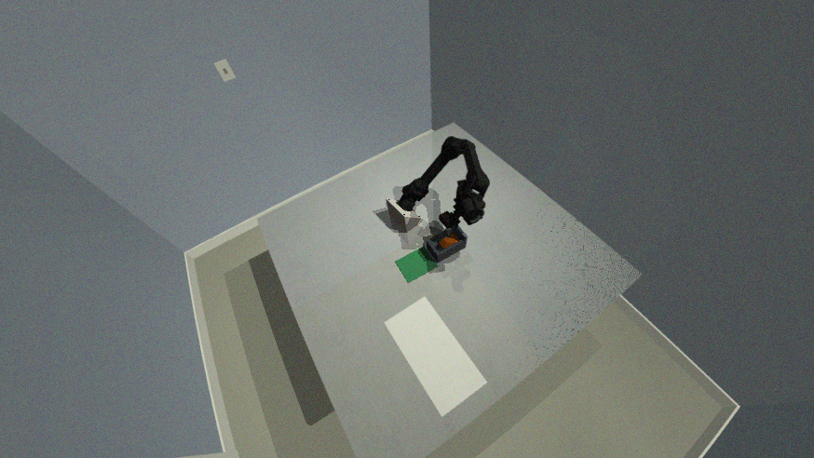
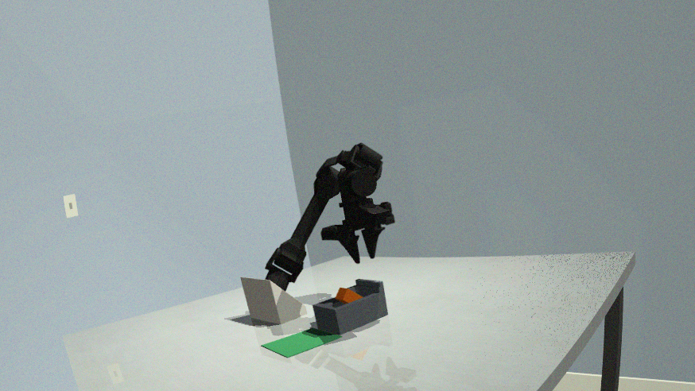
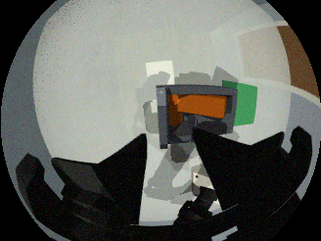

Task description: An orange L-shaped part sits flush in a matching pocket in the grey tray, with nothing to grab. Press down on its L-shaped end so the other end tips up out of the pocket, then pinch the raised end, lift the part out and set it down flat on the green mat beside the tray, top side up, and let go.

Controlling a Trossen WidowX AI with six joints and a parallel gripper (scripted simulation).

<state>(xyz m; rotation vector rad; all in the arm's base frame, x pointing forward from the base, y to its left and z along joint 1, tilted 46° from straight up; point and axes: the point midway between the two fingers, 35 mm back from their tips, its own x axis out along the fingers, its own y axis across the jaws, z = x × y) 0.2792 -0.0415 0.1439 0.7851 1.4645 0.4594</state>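
Note:
The orange L-shaped part [image 1: 448,241] [image 2: 347,294] [image 3: 199,105] lies in the grey tray [image 1: 436,251] [image 2: 351,315] [image 3: 162,135]. It is tilted, with one end raised above the tray's rim. The green mat [image 1: 414,264] [image 2: 291,343] [image 3: 247,105] lies flat against the tray's end. My gripper [image 1: 446,219] [image 2: 364,257] [image 3: 170,135] hangs well above the tray with its fingers pointing down. It is open, with nothing between the fingers. It is clear of the part.
The arm's base sits on a beige wedge-shaped block [image 1: 400,216] [image 2: 269,300] just behind the tray and mat. A white rectangle [image 1: 435,355] is marked on the table nearer the front. The table's edge [image 2: 617,286] runs at the right.

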